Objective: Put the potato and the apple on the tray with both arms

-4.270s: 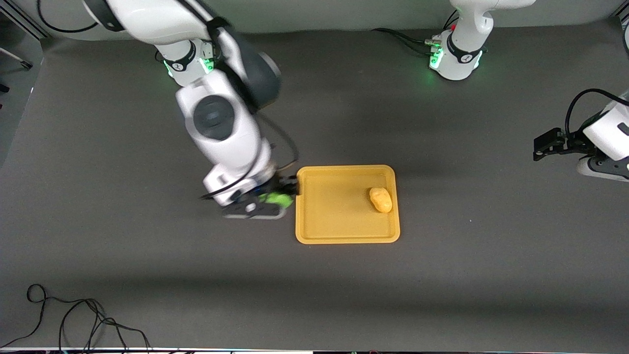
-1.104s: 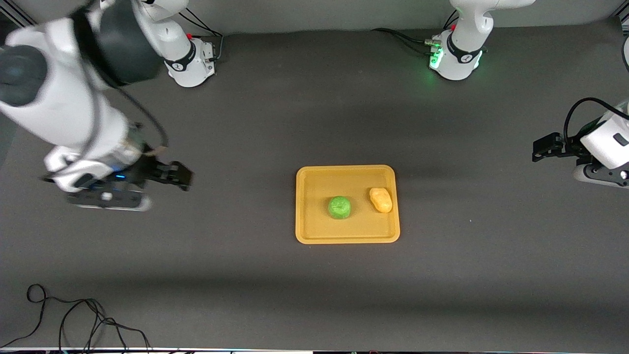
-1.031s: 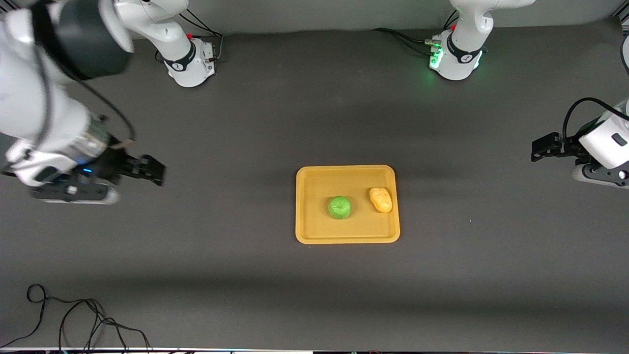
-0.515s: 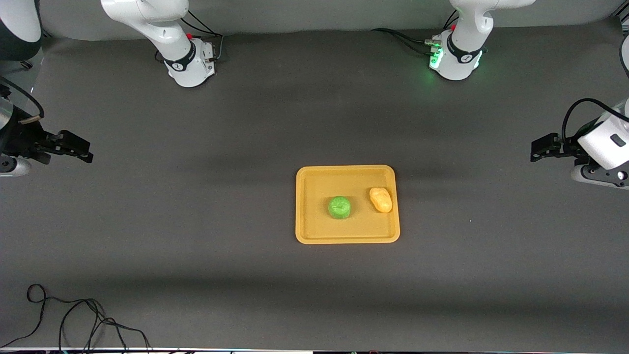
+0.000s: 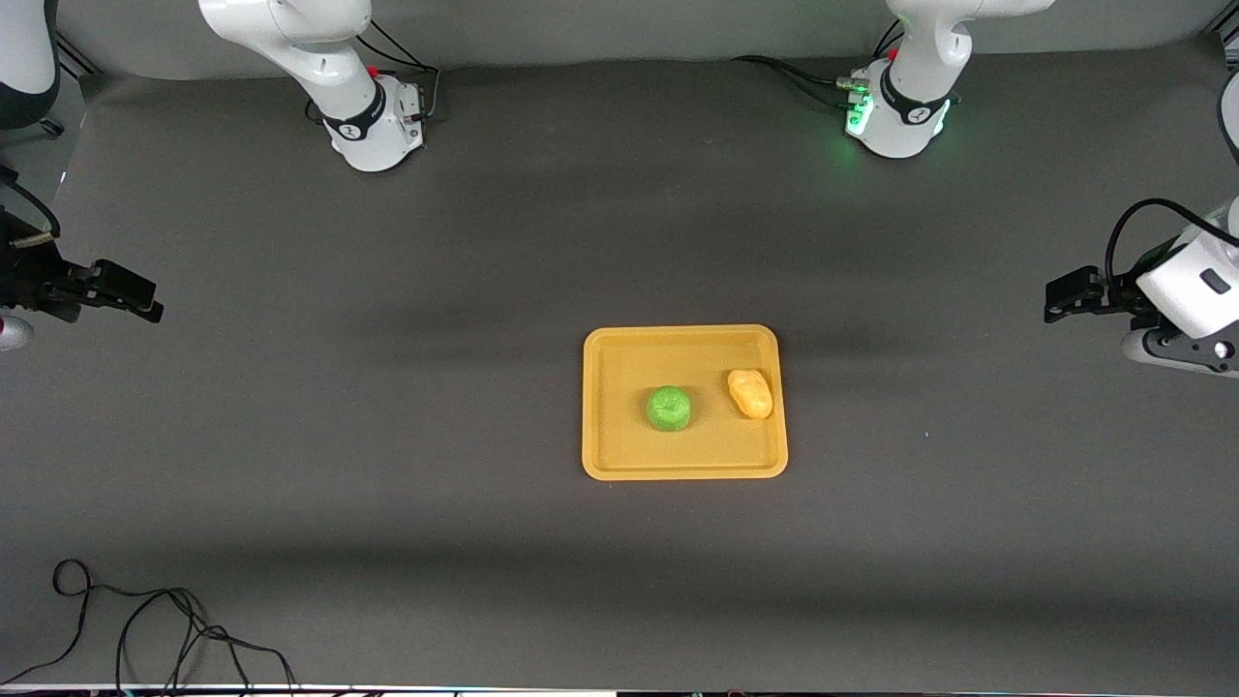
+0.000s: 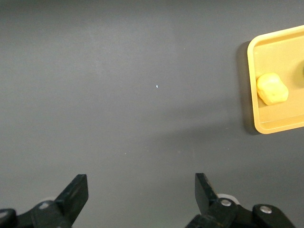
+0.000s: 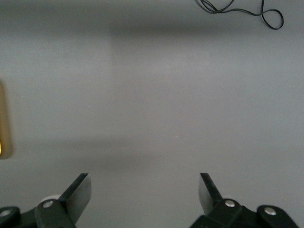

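Note:
The orange-yellow tray [image 5: 619,450] lies mid-table. The green apple [image 5: 669,408] sits on it near its middle. The yellow-orange potato [image 5: 750,393] sits on it beside the apple, toward the left arm's end. The tray's edge [image 6: 266,127] and the potato [image 6: 272,89] also show in the left wrist view; a sliver of the tray [image 7: 2,118] shows in the right wrist view. My right gripper [image 5: 126,295] is open and empty over the bare table at the right arm's end. My left gripper [image 5: 1065,295] is open and empty over the bare table at the left arm's end.
A black cable [image 5: 145,629] lies coiled on the table's near edge at the right arm's end; it also shows in the right wrist view [image 7: 247,9]. The two arm bases [image 5: 373,126] [image 5: 895,116] stand at the table's far edge.
The right gripper carried the apple onto the tray, let it go, and drew back open to the right arm's end of the table. The left arm has barely moved.

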